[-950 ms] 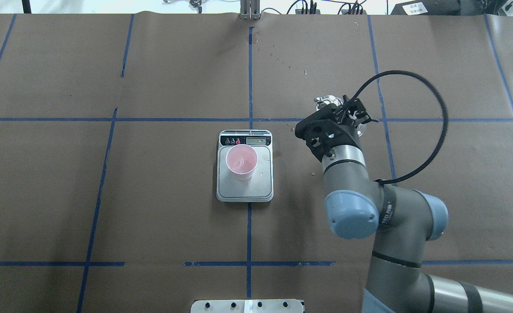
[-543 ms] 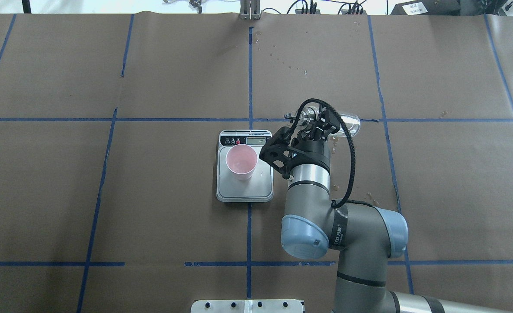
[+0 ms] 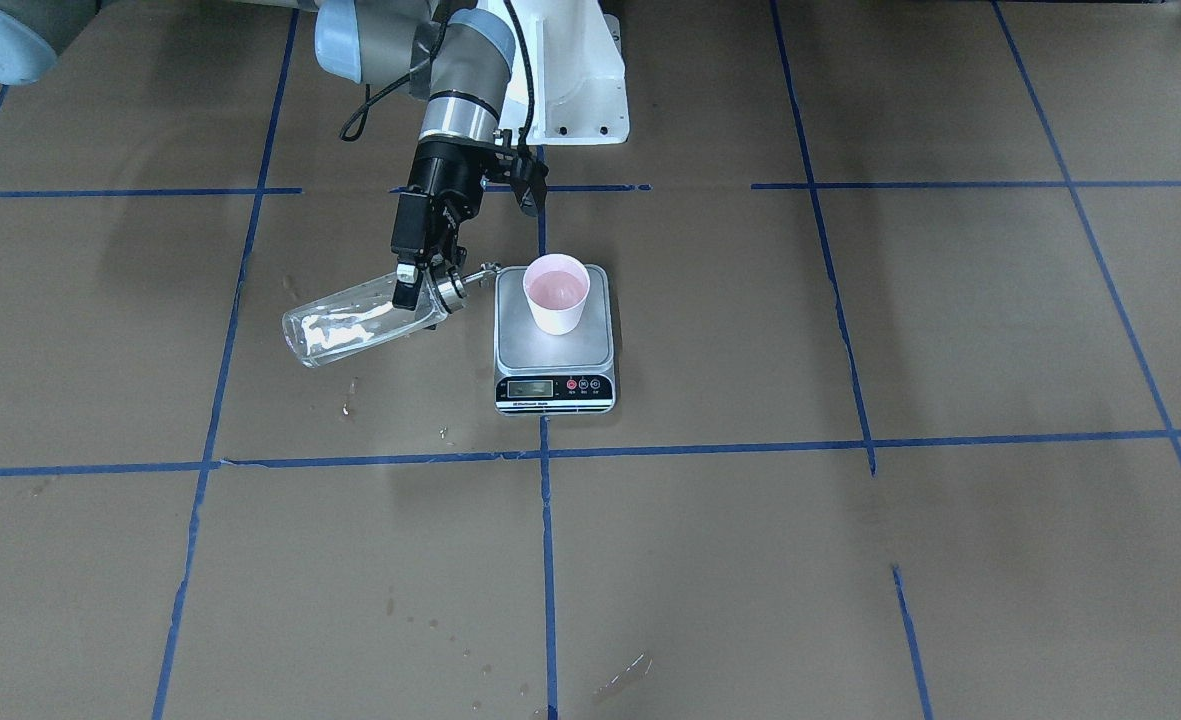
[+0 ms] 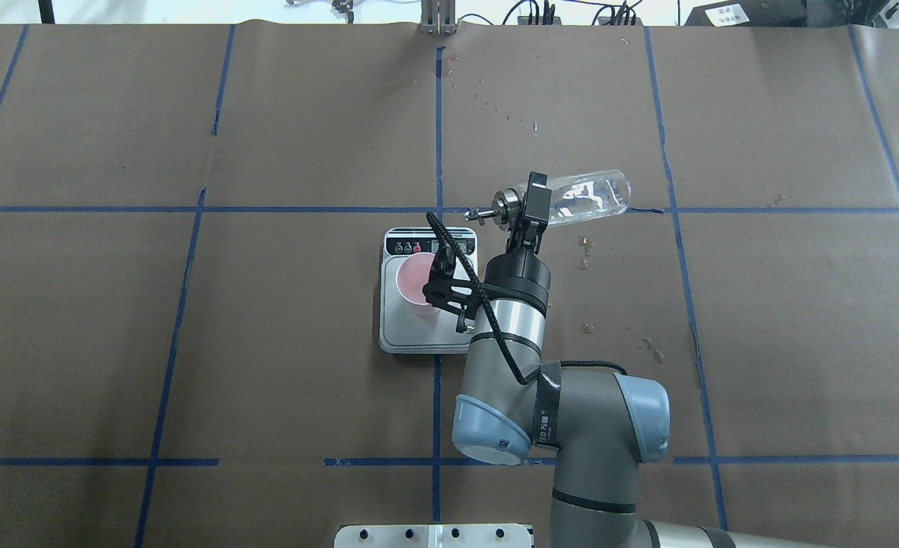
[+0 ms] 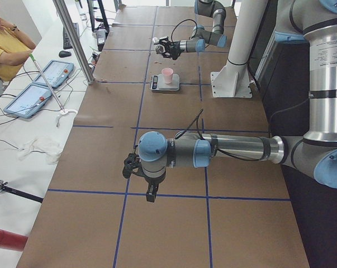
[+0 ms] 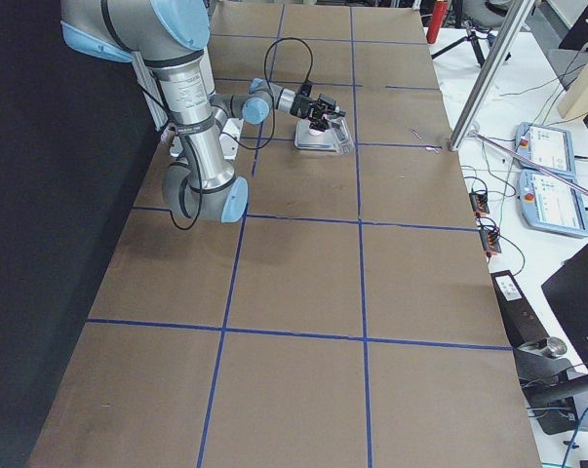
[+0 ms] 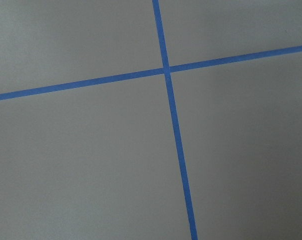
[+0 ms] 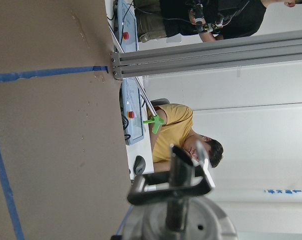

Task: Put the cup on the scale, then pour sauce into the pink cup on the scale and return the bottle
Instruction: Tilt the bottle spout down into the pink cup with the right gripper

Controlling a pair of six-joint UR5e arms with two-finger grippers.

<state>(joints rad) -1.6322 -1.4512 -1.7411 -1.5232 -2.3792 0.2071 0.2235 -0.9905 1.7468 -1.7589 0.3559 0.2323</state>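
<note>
**Right arm [image 4: 510, 335] has swung in and tipped the glass bottle [image 3: 350, 322], not pouring yet**

Compared with half a second ago, the arm has slid over toward the scale [image 3: 553, 350] and rolled the bottle down to nearly level, metal spout [image 3: 485, 268] leading. That makes sense for a pour: the spout aims at the pink paper cup [image 3: 556, 290], which stands about mid-platform on the scale, near the middle of the table [image 3: 850, 560]. The spout tip is only just beside the scale's edge on the robot's right though, so I'd say it isn't over the rim yet. The sauce [image 3: 338, 330] lies along the bottle's low side, and I can't see any coming out.

The right gripper [image 3: 418, 288] is clamped tight on the bottle's neck end, just behind the cap, with the glass body sticking out away from the scale. The left gripper [image 5: 150, 195] hangs over the table well apart from all this, and I can't tell if it's open or closed.
</note>
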